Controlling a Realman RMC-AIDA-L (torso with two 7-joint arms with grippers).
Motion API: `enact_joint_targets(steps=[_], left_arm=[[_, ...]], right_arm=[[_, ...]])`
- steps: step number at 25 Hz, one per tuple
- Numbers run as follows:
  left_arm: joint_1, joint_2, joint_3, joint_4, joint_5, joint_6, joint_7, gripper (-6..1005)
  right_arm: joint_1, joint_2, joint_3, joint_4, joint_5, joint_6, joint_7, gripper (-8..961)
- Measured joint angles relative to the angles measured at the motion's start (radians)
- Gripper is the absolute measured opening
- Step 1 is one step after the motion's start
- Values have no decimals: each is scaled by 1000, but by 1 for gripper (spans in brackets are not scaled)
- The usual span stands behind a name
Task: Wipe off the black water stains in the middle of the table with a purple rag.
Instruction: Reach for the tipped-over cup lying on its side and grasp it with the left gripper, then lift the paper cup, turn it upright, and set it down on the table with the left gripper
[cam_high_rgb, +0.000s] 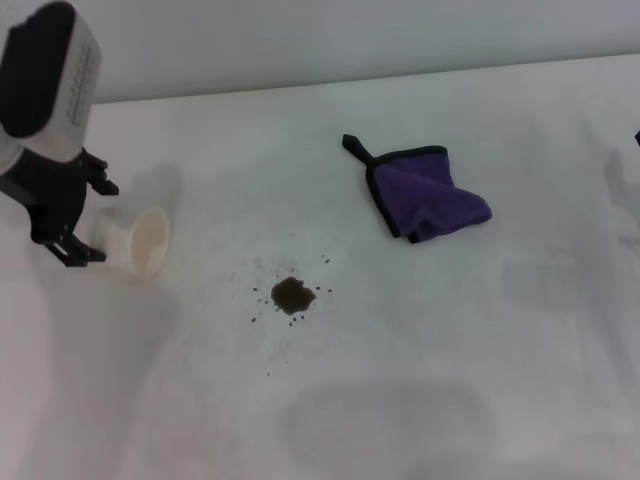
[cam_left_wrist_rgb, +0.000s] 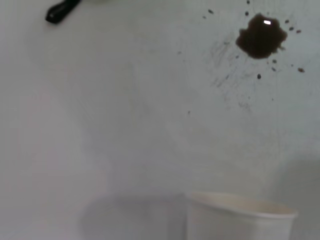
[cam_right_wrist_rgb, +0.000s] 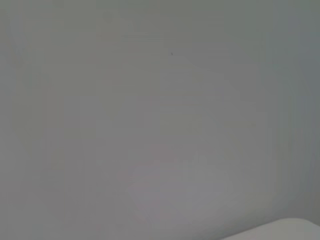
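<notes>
The table (cam_high_rgb: 480, 380), a wide white top, carries everything here, and most of it lies bare.

The left arm reaches in over the table's left edge. Its left gripper (cam_high_rgb: 88, 222) sits beside a white paper cup (cam_high_rgb: 140, 240), which appears tipped with its mouth turned toward the middle of the table. The black fingers (cam_high_rgb: 72, 250) look spread on either side of the cup's back end, but whether they press on its wall cannot be told from the head view, and the left wrist view shows only the cup's rim and no finger. That the cup's mouth points at the blot suggests it is where the dark liquid came from; this is a guess.

The right arm is hardly seen: only a dark sliver at the table's right edge in the head view, and its wrist camera looks at a plain pale surface. Its hand is out of sight, but it is open. It seems parked.

The purple rag (cam_high_rgb: 432, 197) lies loosely folded toward the table's far edge, right of centre, its black corner loop (cam_high_rgb: 357, 148) trailing toward the far left. It is well apart from both arms and untouched, probably laid within reach of the right arm.

The black water stains (cam_high_rgb: 292, 295) sit near the table's centre, between cup and rag: one dark blot ringed with small specks, still wet by its glint in the left wrist view. No wiping has begun; the rag must first be picked up.
</notes>
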Motion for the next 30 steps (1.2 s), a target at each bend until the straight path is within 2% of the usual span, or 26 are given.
enact_joint_targets(steps=[13, 30], left_arm=[[51, 0, 0, 130, 25, -141, -34, 863], [84, 0, -2, 137, -15, -172, -45, 845]], right_arm=[[-9, -1, 0, 0, -5, -9, 0, 715], [-8, 4, -9, 16, -10, -8, 0, 716]])
